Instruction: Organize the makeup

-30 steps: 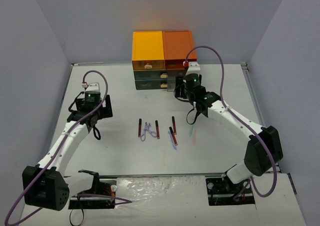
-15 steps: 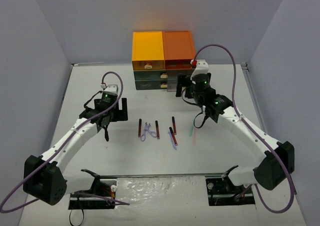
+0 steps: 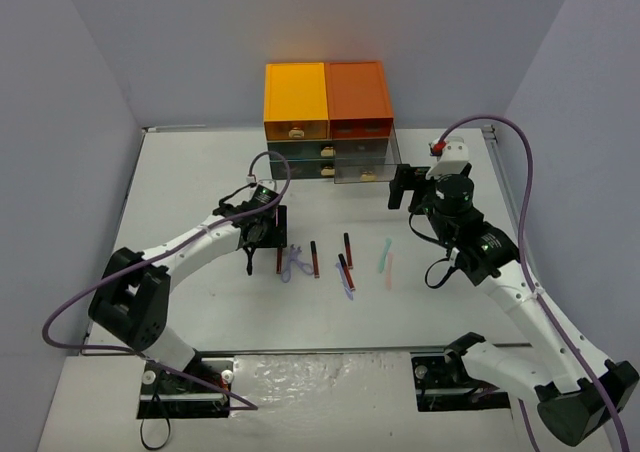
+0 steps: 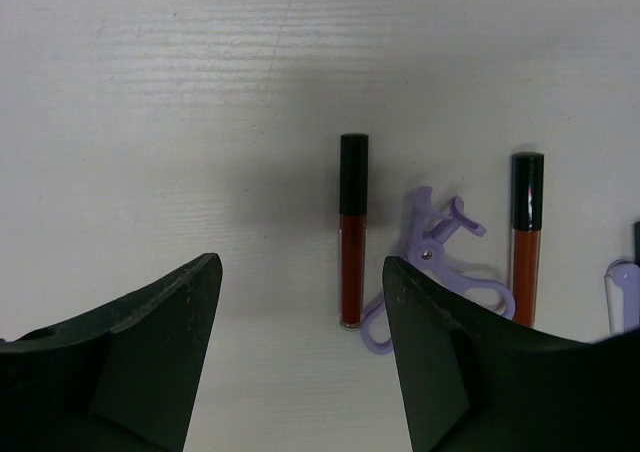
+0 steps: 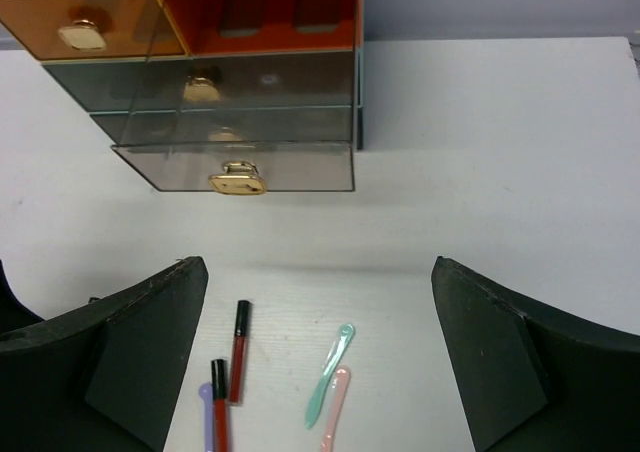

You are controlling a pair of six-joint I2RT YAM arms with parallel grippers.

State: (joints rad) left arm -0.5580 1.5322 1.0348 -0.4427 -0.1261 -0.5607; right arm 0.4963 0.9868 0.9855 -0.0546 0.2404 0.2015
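Lip gloss tube, red with a black cap, lies on the table just beside the purple curler, ahead of my left gripper, jaws parted, empty. My right gripper, spread wide, faces mint stick, pink stick, drawer box.

A translucent plastic drawer box, amber-yellow and orange across its top row and smoky dark below, is sitting at the upper centre of the top view, at the back edge of a white tabletop. Its top right drawer, smoky clear plastic with a gold handle, is sticking out past the others. Pale grey-blue walls are enclosing the tabletop at the left, back and right.
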